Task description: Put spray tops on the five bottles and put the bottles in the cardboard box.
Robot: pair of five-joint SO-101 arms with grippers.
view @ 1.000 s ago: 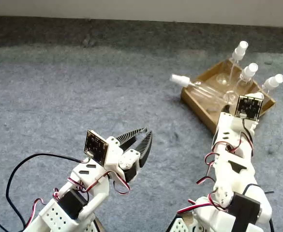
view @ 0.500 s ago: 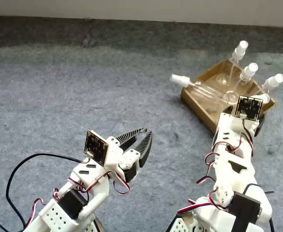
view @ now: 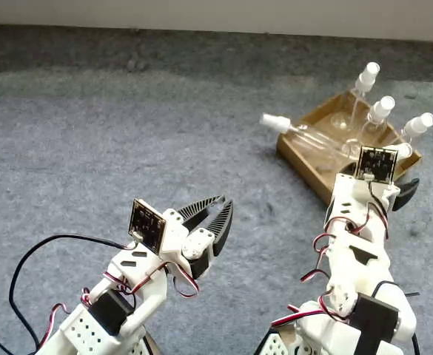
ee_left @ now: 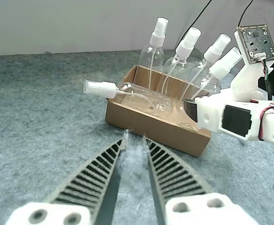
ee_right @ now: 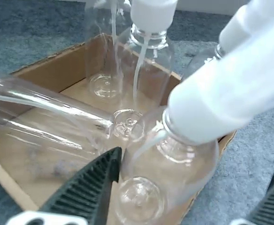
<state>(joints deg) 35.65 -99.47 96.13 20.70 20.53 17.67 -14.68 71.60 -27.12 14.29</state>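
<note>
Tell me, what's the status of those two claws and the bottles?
Left gripper slightly open, empty, over carpet. Right gripper open astride a capped bottle in the box. All five bottles in, one lying across. Nothing in the way.

The light was soft and even, falling from overhead, with nothing harsh in it. Across the grey carpet (view: 90, 148) it lay flat, and only the far strip under the pale wall (view: 201, 11) sat darker. The cardboard box (view: 305, 159) threw a faint, soft-edged shadow along its foot. The clear bottles (ee_left: 141, 99) caught small white glints on their shoulders and bases, short of real glare. Close to the right wrist camera, a spray top (ee_right: 221, 93) glowed almost pure white, its detail washed out. The black jaws of the left gripper (ee_left: 135, 137) showed dark, their ribs picked out by the light.
</note>
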